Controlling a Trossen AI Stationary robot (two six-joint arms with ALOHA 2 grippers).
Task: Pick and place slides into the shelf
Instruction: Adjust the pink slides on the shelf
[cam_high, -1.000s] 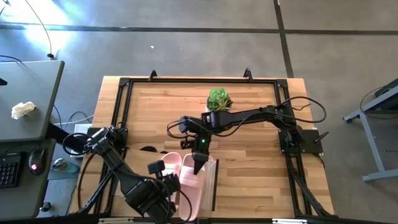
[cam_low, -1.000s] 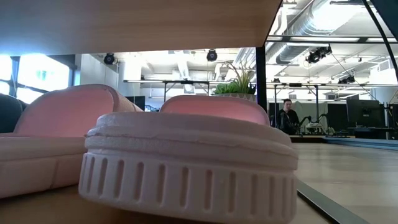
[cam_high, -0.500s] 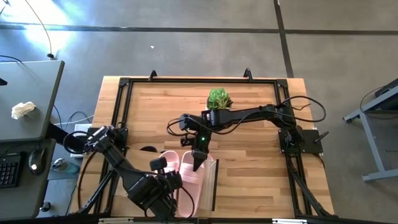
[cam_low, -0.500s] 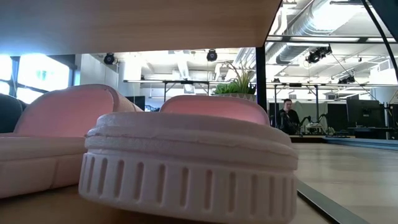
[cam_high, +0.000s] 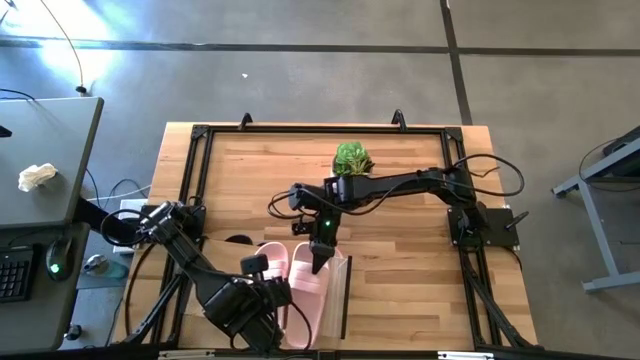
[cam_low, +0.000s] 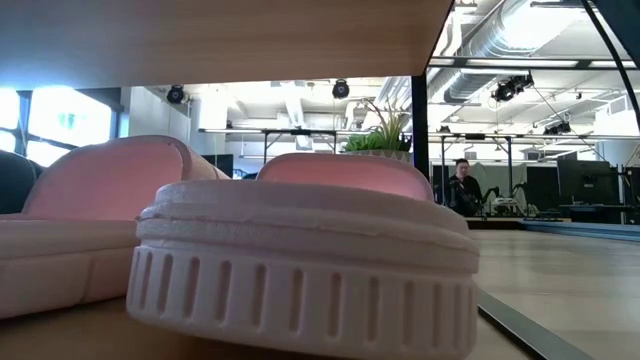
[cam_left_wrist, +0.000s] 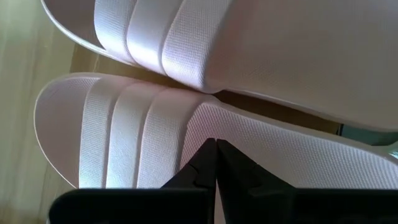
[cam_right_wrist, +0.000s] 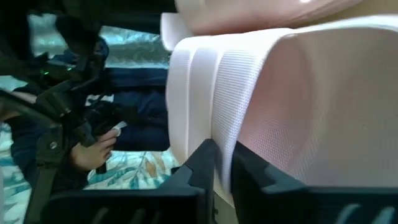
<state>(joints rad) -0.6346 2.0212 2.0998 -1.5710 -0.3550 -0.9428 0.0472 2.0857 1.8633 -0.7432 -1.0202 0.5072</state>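
- Slides in light pink (cam_high: 305, 268) lay side by side at the near edge of the table, two of them showing in the overhead view on or at the shelf (cam_high: 340, 295), whose pale wood panel stood just beside them
- Seen level with the table, a pink slide (cam_low: 300, 270) filled the foreground under the shelf's wooden panel (cam_low: 220, 40), suggesting that at least this pair was already inside the unit
- Right gripper (cam_high: 318, 262) reached across the table and hung over the right-hand pink slide, its fingers (cam_right_wrist: 208, 163) nearly together against the ribbed strap (cam_right_wrist: 205, 93); whether it pinched the strap or had just let go could not be told
- Left gripper (cam_left_wrist: 216, 163) was clenched with nothing between its fingers, its tips resting on or just above the other pink slide (cam_left_wrist: 124, 137), beside its ribbed strap
- Judged from these views, two pink slides were placed or nearly so; the others of the set could not be seen, so how many remained was unclear
- Potted green plant (cam_high: 352, 158) stood well apart at the far side of the table
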